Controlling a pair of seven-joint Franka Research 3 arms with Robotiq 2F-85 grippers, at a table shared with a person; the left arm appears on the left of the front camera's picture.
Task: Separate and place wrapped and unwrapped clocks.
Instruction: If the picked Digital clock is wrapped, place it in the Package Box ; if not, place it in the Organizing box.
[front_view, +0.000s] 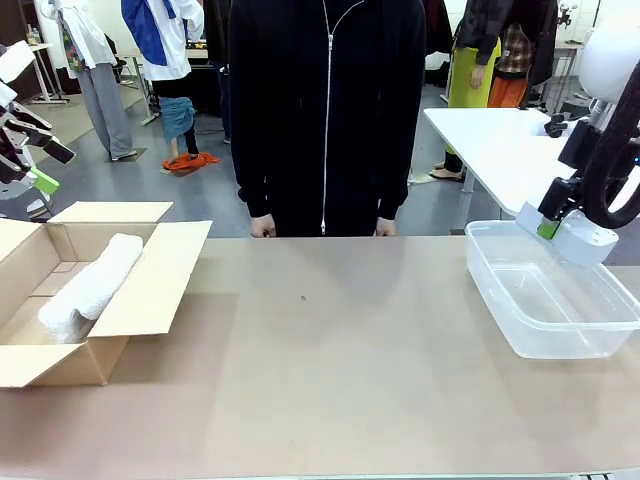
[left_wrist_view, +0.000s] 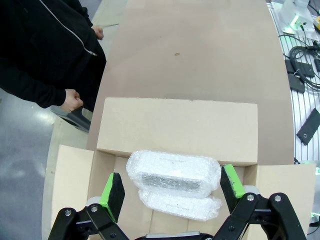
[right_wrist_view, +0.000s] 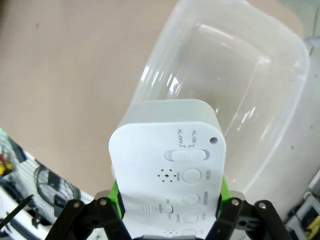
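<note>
A robot's right gripper (right_wrist_view: 170, 210) held the bare clock (right_wrist_view: 167, 165) over the far rim of the clear tub (front_view: 530, 335) at the right end of the table (front_view: 320, 370), its fingers part closed against the clock's two sides and the back panel of switches and buttons facing the wrist camera. From the front the clock (front_view: 575, 238) hung just above the tub's far wall, not yet inside, and the tub held nothing else that could be seen.

At the left end, two wrapped clocks (left_wrist_view: 172, 172) lay side by side in the open cardboard box (left_wrist_view: 175, 127), one slightly overlapping the other; from the front they read as a single whitish bundle (front_view: 90, 285). The left gripper (left_wrist_view: 172, 192) hovered over them with its jaws fully spread and nothing between them, the green pads (left_wrist_view: 114, 190) standing either side of the bundles without touching.

A person in a black zip jacket (front_view: 325, 110) stood at the far edge, both hands (front_view: 262, 228) resting at the table's rim and taking no part.

The sorting looked close to done: the wrapped pair boxed, the bare clock the last piece in hand. The next move would seem to call for lowering it nearer the tub's floor before the fingers let go, so the hard plastic case did not drop or tip against the wall
</note>
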